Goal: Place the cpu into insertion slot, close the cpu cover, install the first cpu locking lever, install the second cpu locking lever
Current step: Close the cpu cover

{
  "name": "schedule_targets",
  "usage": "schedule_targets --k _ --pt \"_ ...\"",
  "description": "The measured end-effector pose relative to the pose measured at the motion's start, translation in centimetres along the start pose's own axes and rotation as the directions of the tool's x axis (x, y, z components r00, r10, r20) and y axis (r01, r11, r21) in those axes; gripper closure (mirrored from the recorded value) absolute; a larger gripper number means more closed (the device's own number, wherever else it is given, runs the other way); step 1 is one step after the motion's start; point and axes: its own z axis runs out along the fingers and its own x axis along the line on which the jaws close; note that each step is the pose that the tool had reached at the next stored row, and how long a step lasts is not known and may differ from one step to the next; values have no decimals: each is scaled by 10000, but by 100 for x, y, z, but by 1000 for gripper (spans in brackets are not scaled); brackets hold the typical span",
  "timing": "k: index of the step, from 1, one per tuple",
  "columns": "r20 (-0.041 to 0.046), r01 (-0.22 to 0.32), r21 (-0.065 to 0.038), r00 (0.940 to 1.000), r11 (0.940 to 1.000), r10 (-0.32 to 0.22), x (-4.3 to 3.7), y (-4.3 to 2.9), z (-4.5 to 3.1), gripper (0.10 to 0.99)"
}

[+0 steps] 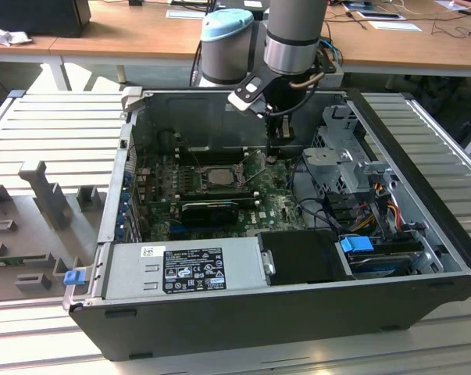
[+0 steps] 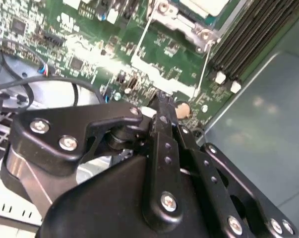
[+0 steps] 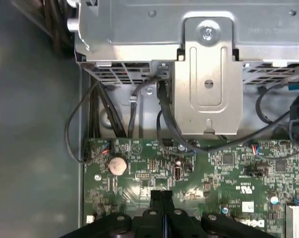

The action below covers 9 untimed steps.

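The cpu (image 1: 213, 175) shows its pale metal top inside the insertion slot (image 1: 190, 179) on the green board, in the middle of the open computer case. The cpu cover (image 2: 183, 26) lies down around the cpu (image 2: 206, 5) as a metal frame. A thin wire locking lever (image 1: 256, 175) slants up beside the socket toward my gripper (image 1: 276, 154); in the second wrist view the lever (image 2: 203, 69) runs from the socket corner toward the fingertips. My gripper (image 2: 161, 97) hangs above the board to the exterior view's right of the socket, shut, with nothing visible between its fingers. The coin battery (image 3: 117, 165) lies near my gripper (image 3: 161, 194).
Long black memory slots (image 2: 243, 44) run beside the socket. A metal drive cage (image 3: 209, 74) with black cables (image 3: 164, 119) stands past the board edge. A black ribbed block (image 1: 212, 209) and the power supply (image 1: 184, 266) lie nearer the front. The case walls (image 1: 122, 180) close in the work area.
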Motion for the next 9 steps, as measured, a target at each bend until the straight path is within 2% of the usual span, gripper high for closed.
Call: schedule_targets --k 1,3,5,9 --pt "-1 14 0 10000 10000 -14 -2 2 16 980" --pt "-1 42 2 10000 10000 -42 -43 1 94 980" --pt "7 42 11 10000 10000 -42 -52 0 111 980" --pt "16 42 130 10000 9999 -42 -52 -27 128 980"
